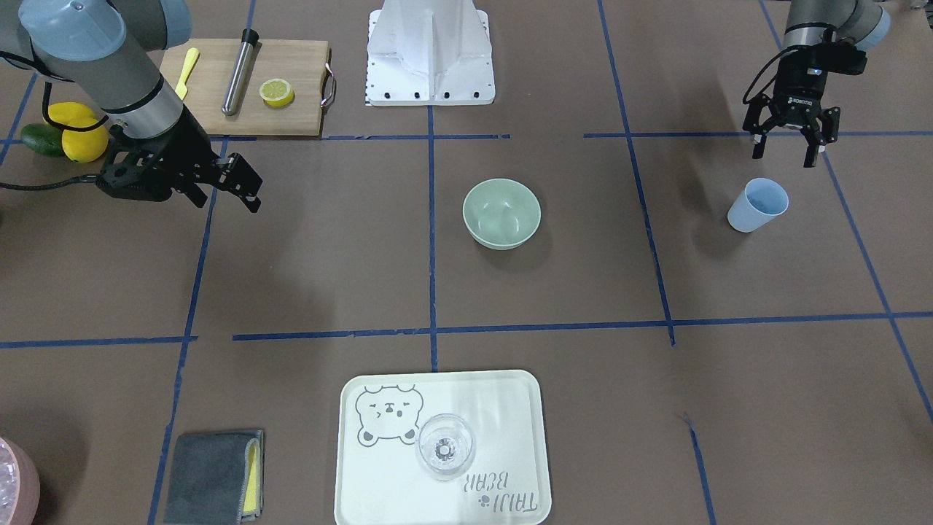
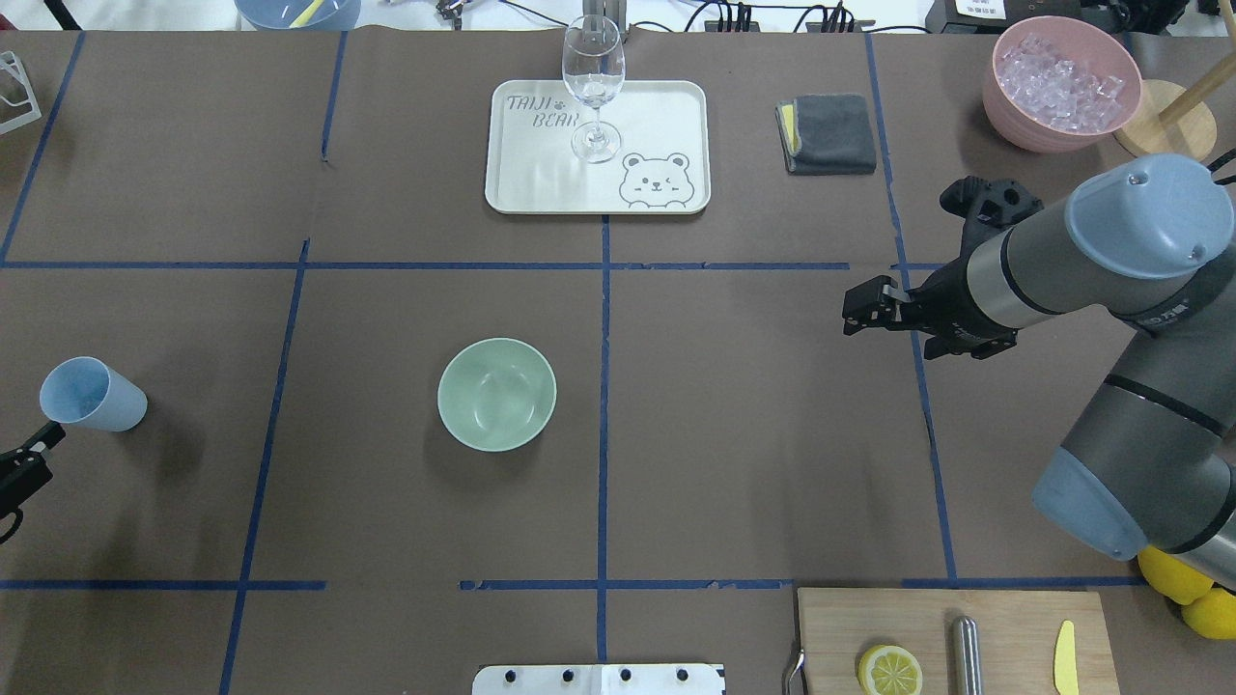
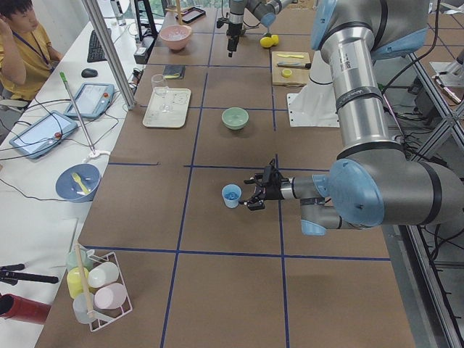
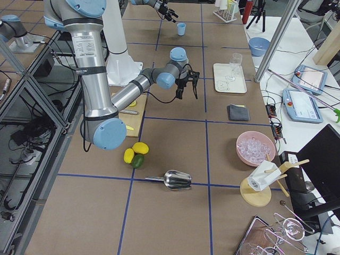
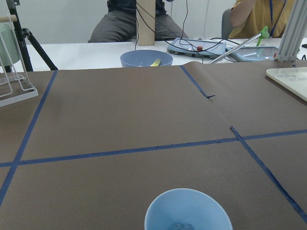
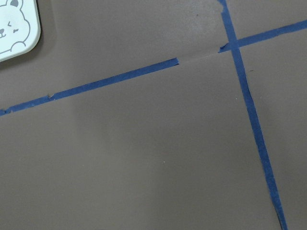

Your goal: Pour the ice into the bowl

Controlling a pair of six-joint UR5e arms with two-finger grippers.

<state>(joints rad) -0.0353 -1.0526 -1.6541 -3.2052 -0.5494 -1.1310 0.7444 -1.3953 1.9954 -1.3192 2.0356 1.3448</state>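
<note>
Sage-green and empty, the bowl [image 1: 501, 219] sits mid-desk, well apart from both arms. The action is over on the robot's left: the blue cup [image 1: 758, 205] stands there, and the left gripper [image 1: 783, 157] hovers just behind it, fingers spread wide, touching nothing. The left wrist view looks at a slant into the cup's mouth and catches a small clear glint at the bottom. That looks like the ice [image 5: 180, 225], only a handful, though it's too cropped to count.

The cup should be light, thin-walled and smooth, so I'd take it round the mid-wall from the side with a gentle squeeze; too hard and it may flex or squirt out. The cubes are wet and slippery, so expect them to slide out in one rush once it tips. The rim should come low over the middle of the bowl.

The right gripper [image 1: 227, 204] hangs over bare desk [image 1: 554, 292], fingers apart, holding nothing.

Other containers: the pink container [image 2: 1004, 116] at the far right corner is heaped with ice cubes, and a clear wine glass [image 2: 593, 87] stands empty on the bear tray [image 2: 676, 106].
</note>
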